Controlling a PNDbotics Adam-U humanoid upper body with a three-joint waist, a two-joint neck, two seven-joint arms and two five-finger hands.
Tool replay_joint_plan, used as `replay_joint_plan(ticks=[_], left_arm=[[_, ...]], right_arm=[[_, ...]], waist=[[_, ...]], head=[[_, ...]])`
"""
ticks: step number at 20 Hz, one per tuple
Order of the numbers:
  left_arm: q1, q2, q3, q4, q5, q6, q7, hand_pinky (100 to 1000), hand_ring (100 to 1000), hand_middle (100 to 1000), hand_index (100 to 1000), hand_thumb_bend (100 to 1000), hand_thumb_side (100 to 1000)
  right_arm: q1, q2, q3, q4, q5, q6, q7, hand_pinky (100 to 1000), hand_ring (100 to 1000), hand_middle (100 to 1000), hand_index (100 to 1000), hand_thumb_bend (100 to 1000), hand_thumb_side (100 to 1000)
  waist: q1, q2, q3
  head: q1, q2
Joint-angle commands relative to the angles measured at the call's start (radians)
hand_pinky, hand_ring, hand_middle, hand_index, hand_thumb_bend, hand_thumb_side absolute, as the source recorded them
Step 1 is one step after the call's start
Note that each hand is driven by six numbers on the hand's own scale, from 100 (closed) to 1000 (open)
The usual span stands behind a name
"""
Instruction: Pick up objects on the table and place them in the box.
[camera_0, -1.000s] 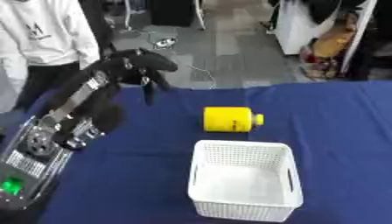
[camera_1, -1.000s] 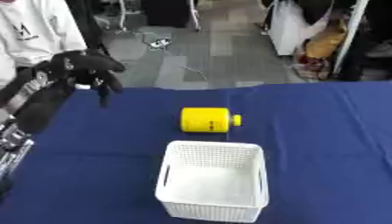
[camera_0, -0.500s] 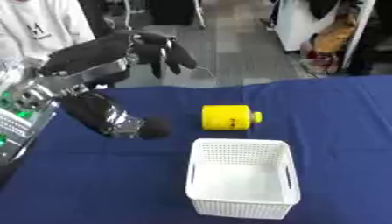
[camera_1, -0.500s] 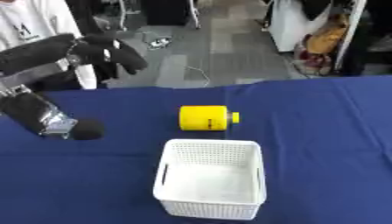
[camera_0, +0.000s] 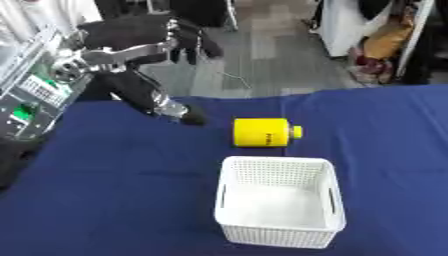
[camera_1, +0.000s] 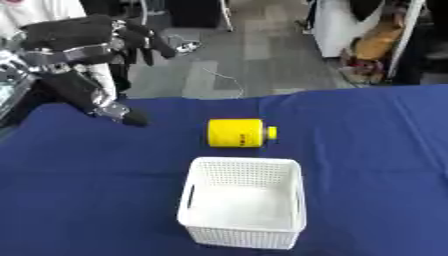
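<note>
Left eye view, yellow bottle (camera_0: 261, 132) apparently beside basket (camera_0: 278, 240) rim

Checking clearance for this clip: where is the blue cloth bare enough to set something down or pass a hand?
Bare cloth lies right of the white perforated plastic basket and the yellow cylindrical bottle, and across the near-left of the blue-covered table. It is tightest in the narrow gap between bottle and basket, and at the far left, where the black left hand hangs raised.

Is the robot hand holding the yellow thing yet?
No. The left robot hand hangs in the air holding nothing; the yellow container lies untouched on the blue table.
</note>
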Motion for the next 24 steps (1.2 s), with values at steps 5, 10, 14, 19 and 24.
replay_joint_plan(ticks=[5, 10, 14, 19, 24], left_arm=[[-0.115, -0.012, -0.002, 0.216, -0.085, -0.025, -0.060, 570, 661, 797, 913, 716, 851], [-0.156, -0.032, 0.003, 0.319, -0.158, -0.048, -0.060, 582, 670, 798, 909, 751, 791], [-0.178, -0.033, 0.004, 0.374, -0.205, -0.074, -0.086, 593, 680, 799, 908, 781, 761], [-0.207, -0.039, 0.017, 0.432, -0.211, -0.084, -0.126, 602, 693, 804, 912, 794, 758], [-0.217, -0.040, 0.020, 0.449, -0.209, -0.078, -0.164, 605, 707, 807, 914, 795, 762]], right_arm=[[-0.022, -0.007, -0.003, -0.010, -0.017, 0.008, 0.016, 284, 389, 489, 639, 100, 984], [-0.040, 0.008, -0.002, -0.010, -0.031, 0.012, 0.024, 285, 389, 490, 640, 100, 982], [-0.058, 0.022, 0.000, -0.010, -0.042, 0.012, 0.033, 286, 390, 490, 640, 100, 981], [-0.083, 0.039, 0.003, -0.010, -0.057, 0.012, 0.044, 287, 391, 489, 641, 100, 979], [-0.109, 0.056, 0.009, -0.010, -0.075, 0.015, 0.057, 287, 391, 487, 643, 100, 978]], waist=[[-0.003, 0.008, -0.009], [-0.005, 0.032, -0.022], [-0.006, 0.052, -0.039], [0.000, 0.078, -0.060], [0.011, 0.099, -0.080]], head=[[0.032, -0.013], [0.051, -0.036], [0.054, -0.079], [0.075, -0.101], [0.105, -0.108]])
